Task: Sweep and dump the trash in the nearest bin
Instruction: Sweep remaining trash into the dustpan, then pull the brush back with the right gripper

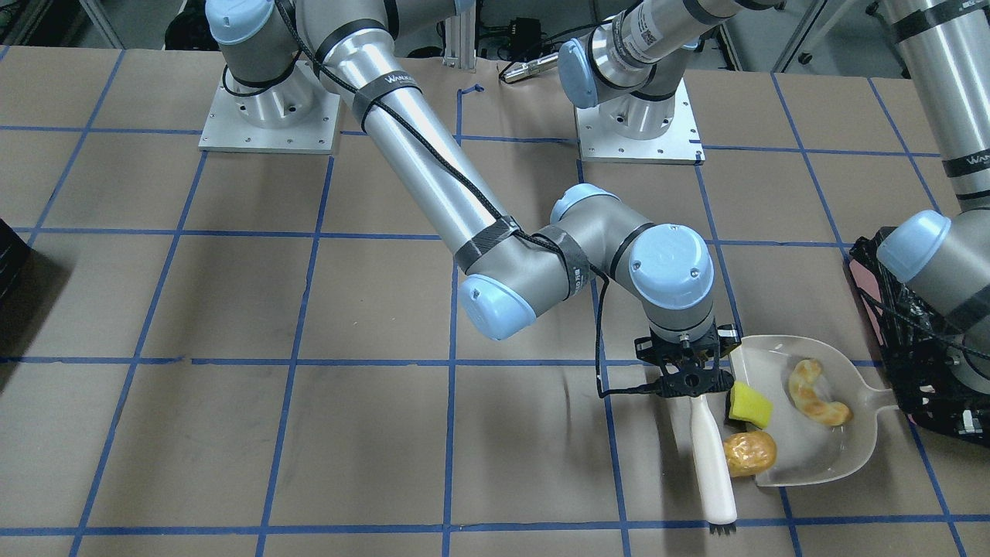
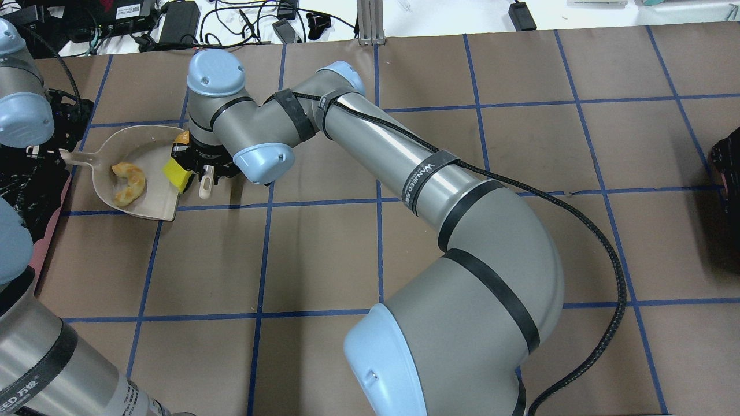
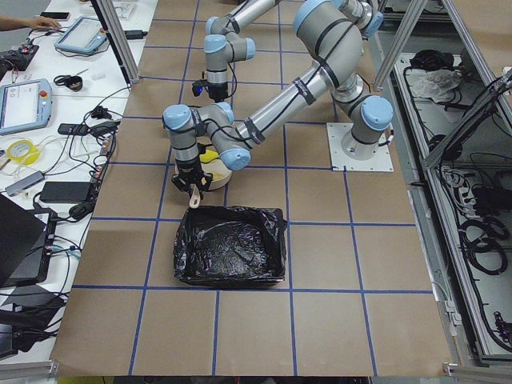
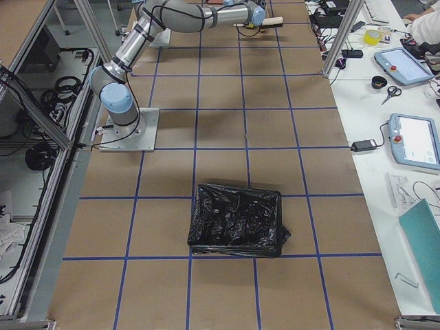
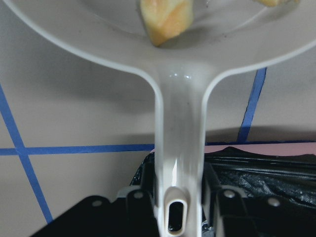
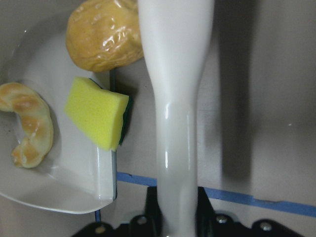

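Exterior front-facing view: the right gripper [image 1: 691, 381] is clamped on the handle of a white brush [image 1: 711, 456]. The brush lies low along the open lip of the dustpan [image 1: 812, 458], bristles toward the operators' side.
Left arm: the left gripper [image 5: 177, 205] is closed round the dustpan's handle, as its wrist view shows, with black liner just beneath it.
Pastry: the pastry piece [image 1: 816, 393] lies well inside the pan.
Sponge: the sponge wedge [image 1: 750, 405] straddles the lip, partly on the pan and just beside the brush handle.
Lump: the potato-like lump [image 1: 749, 453] sits at the end of the lip, touching the brush handle and only partly over the edge.
Bin: the bin [image 3: 230, 250] stands just behind the dustpan's handle on the robot's left. A second bin [image 4: 237, 221] is well apart, at the table's other end.
Step in hand: sweeping, by the look of it. One item is home and two are on the threshold, and nothing has been dumped.
Next move: probably a sideways push of the brush toward the pan's back wall while the left arm keeps the lip flat on the table [image 1: 309, 309]. After that, a level lift and a tip over the near bin.
Risk: the glossy lump looks likely to roll round the pan's corner.
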Controlling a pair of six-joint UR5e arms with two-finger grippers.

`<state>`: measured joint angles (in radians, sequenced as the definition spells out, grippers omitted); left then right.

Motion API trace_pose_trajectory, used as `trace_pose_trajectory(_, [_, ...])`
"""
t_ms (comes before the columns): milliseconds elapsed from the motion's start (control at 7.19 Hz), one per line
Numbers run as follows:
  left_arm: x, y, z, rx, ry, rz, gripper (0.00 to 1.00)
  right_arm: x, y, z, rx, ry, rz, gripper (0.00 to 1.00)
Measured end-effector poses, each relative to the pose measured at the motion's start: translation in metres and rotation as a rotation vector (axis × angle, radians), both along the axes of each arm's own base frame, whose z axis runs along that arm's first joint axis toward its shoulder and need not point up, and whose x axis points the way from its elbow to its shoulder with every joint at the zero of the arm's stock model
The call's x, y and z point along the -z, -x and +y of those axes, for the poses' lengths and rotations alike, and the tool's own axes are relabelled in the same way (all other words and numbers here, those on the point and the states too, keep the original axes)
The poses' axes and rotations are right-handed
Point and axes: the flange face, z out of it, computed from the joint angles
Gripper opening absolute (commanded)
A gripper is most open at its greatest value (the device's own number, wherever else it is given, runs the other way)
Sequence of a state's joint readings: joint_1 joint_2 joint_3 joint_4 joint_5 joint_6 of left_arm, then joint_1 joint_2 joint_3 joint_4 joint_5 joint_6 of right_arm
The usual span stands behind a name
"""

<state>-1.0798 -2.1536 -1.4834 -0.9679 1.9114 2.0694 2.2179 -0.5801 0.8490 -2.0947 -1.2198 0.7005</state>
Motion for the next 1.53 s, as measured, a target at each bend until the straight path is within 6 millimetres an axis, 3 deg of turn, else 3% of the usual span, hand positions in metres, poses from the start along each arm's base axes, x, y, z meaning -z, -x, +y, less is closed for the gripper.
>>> trace_pose_trajectory(278, [0.000,0.000,0.000,-0.001,0.000,0.000,0.00,0.014,-0.022,0.023,-0.014,-0.022,0.007,0.00])
trace_pose_trajectory(974, [-0.001,-0.001,0.000,0.000,0.001,0.000,0.00,0.024,-0.095,0.116,0.019,-0.077,-0.010,0.00])
trace_pose_trajectory(1252, [-0.001,-0.001,0.000,0.000,0.001,0.000,0.00,0.030,-0.107,0.131,0.029,-0.081,-0.024,0.00])
trace_pose_trajectory(1530, [0.000,-0.001,0.000,-0.001,0.000,0.000,0.00,0.022,-0.112,0.138,0.036,-0.072,-0.048,0.00])
